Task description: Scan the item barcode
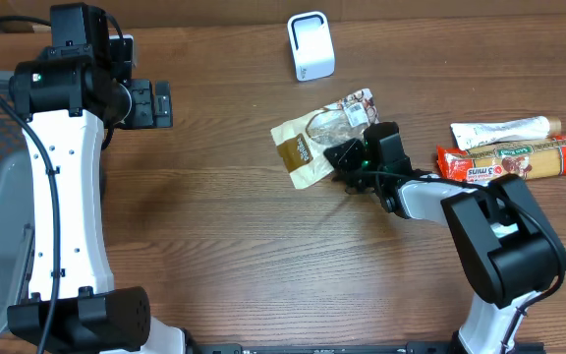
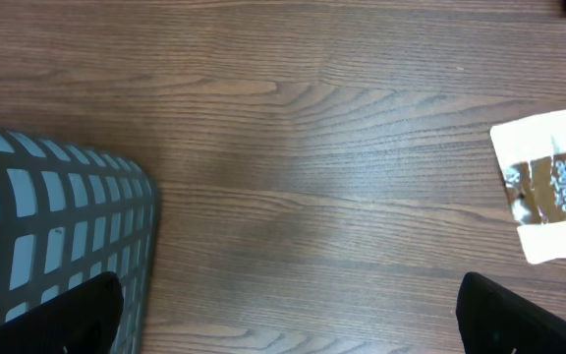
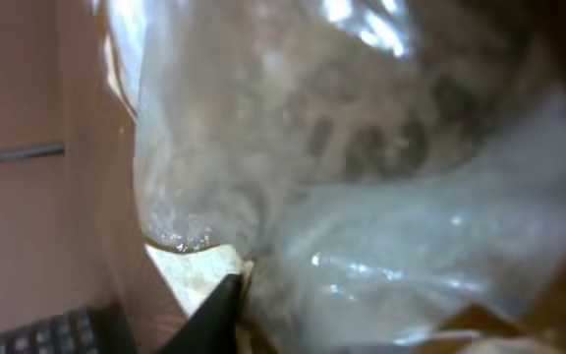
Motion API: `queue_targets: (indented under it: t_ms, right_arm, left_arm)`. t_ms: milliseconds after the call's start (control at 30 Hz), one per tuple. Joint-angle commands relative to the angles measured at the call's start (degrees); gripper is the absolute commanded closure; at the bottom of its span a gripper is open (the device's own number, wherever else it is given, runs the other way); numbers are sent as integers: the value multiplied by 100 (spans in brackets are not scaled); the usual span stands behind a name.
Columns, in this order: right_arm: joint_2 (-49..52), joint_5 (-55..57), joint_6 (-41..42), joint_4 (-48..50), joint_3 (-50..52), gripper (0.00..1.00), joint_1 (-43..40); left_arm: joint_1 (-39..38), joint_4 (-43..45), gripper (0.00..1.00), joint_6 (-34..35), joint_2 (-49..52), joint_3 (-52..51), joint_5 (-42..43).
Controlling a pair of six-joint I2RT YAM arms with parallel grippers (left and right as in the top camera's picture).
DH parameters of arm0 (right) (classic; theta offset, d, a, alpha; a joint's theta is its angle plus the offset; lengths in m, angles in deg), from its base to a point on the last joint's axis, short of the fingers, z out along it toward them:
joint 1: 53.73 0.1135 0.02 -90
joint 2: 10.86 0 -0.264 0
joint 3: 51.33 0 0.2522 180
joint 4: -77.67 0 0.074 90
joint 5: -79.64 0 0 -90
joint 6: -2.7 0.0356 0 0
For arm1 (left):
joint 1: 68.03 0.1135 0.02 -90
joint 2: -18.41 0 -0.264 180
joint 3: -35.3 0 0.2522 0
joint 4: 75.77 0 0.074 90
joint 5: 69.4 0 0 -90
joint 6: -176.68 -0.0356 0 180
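In the pouch point(image 1: 301, 149), speckled brown food point(image 3: 362, 128).

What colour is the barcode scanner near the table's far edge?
White; the barcode scanner shows best overhead.

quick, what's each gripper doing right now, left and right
left gripper: open, holding nothing
right gripper: closed on the edge of the snack bag

The white-and-black left arm point(image 1: 62, 197) reaches from its near base up the counter's left side, with the left tool point(image 1: 165, 103) spread wide. The right arm point(image 1: 499, 236) bends low toward the centre, and the right tool point(image 1: 350, 157) pinches a crinkled cream snack bag point(image 1: 312, 133) with a clear window.
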State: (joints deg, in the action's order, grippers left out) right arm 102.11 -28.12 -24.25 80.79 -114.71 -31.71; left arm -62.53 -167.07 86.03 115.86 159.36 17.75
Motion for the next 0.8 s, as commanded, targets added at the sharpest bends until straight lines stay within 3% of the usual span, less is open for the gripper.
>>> queue_targets:
  t_ms: [0,67,133,233,400,567,667,767]
  right_arm:
    - [348,-302,-595,-105,216,84,-42]
    - [330,-638,-780,-111,149,86,-138]
    - [315,-1174,-1064,-205,26,95,-271]
    - [249,-1895,-1598,-702,-227,96,-481]
    - [79,-3077,-3414,-2697,-975,96,-879]
    - [50,-2422,-5543,-5510,-2107,94,-999]
    - [50,-1751,-6015,-6065,-2448,93,-914]
    - [70,-1626,-6277,-5967,-2459,93,-780]
  left_arm:
    - [11,22,0,-107,37,107,-33]
    - [11,22,0,-107,37,107,-33]
    - [11,22,1,-107,37,107,-33]
    - [11,22,0,-107,37,107,-33]
    - [11,22,0,-107,37,107,-33]
    - [9,20,1,-109,37,107,-33]
    - [11,22,1,-107,37,107,-33]
    - [11,22,1,-109,37,107,-33]
